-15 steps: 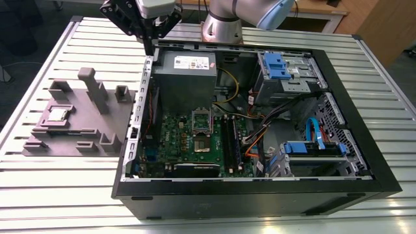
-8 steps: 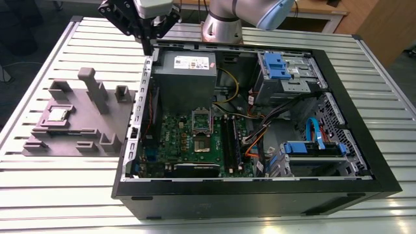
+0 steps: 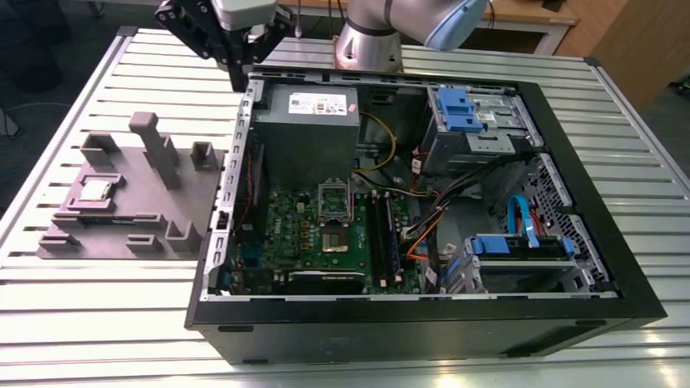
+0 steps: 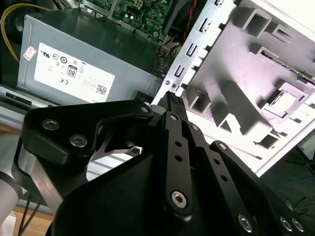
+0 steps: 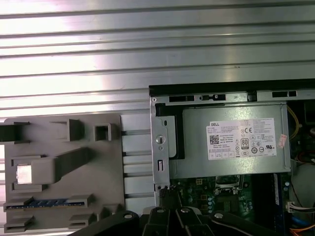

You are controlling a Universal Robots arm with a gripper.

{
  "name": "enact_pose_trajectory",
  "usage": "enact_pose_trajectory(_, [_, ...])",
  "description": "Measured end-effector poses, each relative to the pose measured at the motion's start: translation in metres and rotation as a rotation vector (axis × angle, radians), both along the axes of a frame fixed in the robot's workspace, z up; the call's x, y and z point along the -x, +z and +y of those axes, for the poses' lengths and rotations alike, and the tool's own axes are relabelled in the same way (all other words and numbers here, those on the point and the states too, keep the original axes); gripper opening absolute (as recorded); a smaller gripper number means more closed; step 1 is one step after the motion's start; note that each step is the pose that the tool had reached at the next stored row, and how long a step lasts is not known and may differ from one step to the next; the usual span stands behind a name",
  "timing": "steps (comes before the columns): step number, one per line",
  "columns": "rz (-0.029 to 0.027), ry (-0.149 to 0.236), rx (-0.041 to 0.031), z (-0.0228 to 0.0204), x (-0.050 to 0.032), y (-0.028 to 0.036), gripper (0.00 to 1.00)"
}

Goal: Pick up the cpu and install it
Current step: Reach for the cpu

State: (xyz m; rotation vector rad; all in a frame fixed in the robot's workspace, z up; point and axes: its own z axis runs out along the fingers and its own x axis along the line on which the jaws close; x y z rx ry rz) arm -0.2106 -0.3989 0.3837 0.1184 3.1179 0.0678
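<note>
Hovering over case wall [image 3: 244, 145], fingers [image 4: 174, 129] closed on nothing, cpu [image 3: 95, 190] resting in grey tray [image 3: 121, 236], white-labelled box [image 3: 307, 137] nearby

Bright light glares white off the ribbed metal table [image 5: 147, 49].

The cpu [image 5: 24, 173] lies in a pocket of the grey tray [image 5: 110, 177] on the slatted table [image 5: 147, 49], just beside the open computer case [image 5: 160, 162]

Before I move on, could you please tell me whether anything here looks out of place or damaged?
Nothing stands out. The cpu lies flat in its pocket on the grey tray, the open computer case sits level on the table, and the tool hangs above the case's rim.
</note>
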Motion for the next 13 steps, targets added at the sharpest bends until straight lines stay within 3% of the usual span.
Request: enact_pose_trajectory(13, [0.0001,0.0,-0.0003,0.0,0.0076,-0.0001,0.11])
